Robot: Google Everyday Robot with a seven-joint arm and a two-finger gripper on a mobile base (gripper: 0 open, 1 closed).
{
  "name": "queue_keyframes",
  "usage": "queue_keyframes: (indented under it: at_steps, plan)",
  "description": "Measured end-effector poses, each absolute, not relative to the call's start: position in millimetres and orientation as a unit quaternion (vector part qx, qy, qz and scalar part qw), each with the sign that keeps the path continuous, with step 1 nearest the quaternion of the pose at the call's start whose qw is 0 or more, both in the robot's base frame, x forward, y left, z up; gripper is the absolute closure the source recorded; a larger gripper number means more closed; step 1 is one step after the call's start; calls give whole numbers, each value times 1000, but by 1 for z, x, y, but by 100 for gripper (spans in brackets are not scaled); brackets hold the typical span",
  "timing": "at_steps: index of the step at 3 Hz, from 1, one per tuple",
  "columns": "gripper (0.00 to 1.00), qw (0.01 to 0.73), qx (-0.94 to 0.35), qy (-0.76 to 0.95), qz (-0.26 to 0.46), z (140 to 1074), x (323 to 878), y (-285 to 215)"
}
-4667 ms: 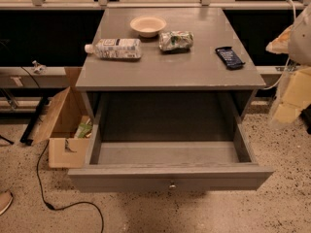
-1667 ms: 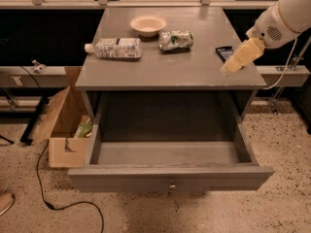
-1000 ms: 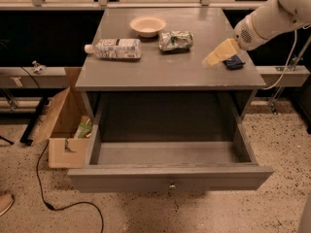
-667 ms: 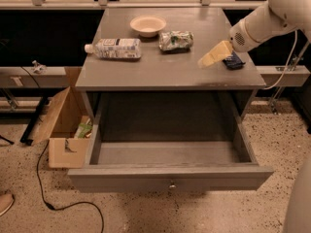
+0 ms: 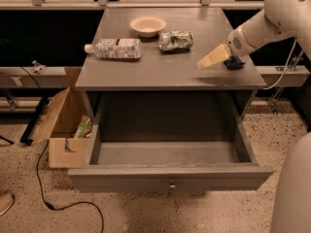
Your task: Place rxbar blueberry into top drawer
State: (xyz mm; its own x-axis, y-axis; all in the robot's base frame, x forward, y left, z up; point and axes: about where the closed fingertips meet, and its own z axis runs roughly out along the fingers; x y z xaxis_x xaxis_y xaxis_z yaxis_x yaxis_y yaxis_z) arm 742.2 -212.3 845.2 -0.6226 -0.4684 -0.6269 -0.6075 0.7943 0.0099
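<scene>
On the cabinet top [image 5: 160, 69], a bottle [image 5: 114, 48] is lying at the left, with a bowl [image 5: 147, 25] and a shiny snack bag [image 5: 175, 40] sitting further right. The gripper [image 5: 212, 57] is hovering near the right edge, just beside the snack bar [image 5: 235, 63]; whether it is open or closed I cannot tell. I am judging this to be the reach for the bar. The next move is calling for centring over the bar, closing on it, then lowering it into the open drawer [image 5: 170, 171].

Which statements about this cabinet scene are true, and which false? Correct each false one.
1. The wide grey wooden top drawer is pulled open. True.
2. The small dark navy-blue snack bar lies inside the drawer. False: it lies on the grey cabinet top, near the right edge.
3. The robot's pale hand is over the cabinet top, next to the snack bar. True.
4. The clear plastic bottle stands upright. False: it lies on its side.
</scene>
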Motion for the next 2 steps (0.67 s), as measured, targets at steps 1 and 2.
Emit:
queue_keyframes:
  at_steps: [1,2]
  plan:
    - [0,321,-271,901,113,838,748,-230]
    - [0,329,-244,904,123,832,752,-254]
